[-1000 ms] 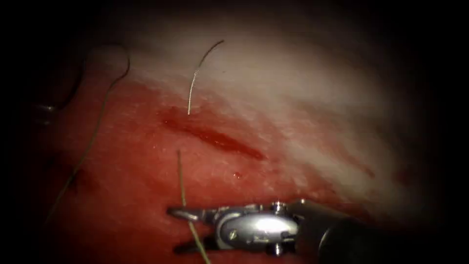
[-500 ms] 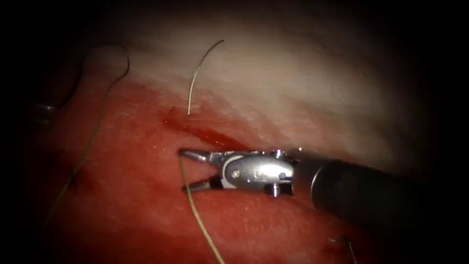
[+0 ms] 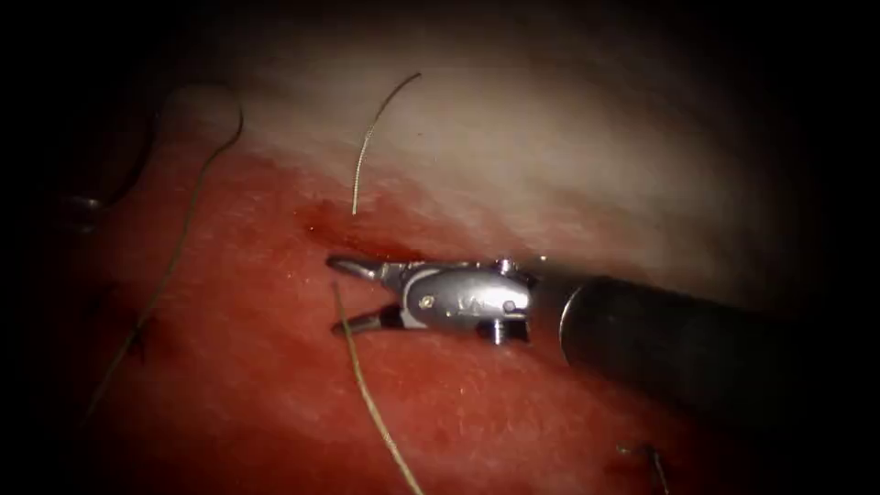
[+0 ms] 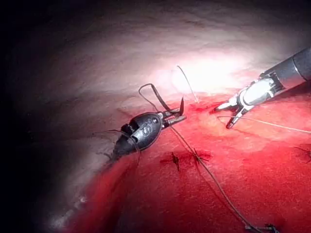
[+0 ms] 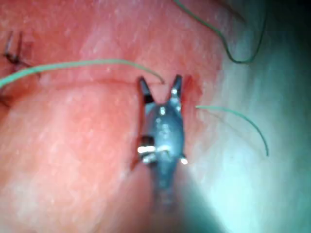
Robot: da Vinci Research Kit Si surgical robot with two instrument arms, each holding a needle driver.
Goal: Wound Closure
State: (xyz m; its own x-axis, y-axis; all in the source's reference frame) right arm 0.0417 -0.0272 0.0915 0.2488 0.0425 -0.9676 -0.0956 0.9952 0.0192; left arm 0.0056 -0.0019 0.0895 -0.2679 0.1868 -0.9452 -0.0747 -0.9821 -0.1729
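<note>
Left of the cut point(image 3: 367, 246), the left tool point(image 4: 177, 116) grips what looks like the needle point(image 4: 158, 97), up off the tissue point(image 3: 550, 165). Just below the cut, a thread point(image 3: 367, 394) end lies between the right tool's point(image 3: 337, 295) wide jaws, which hold nothing. It runs across them. The right tool is nearer.

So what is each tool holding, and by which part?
Right tool: jaws open, holding nothing. Left tool grips the needle, seemingly near one end, above the tissue.
</note>
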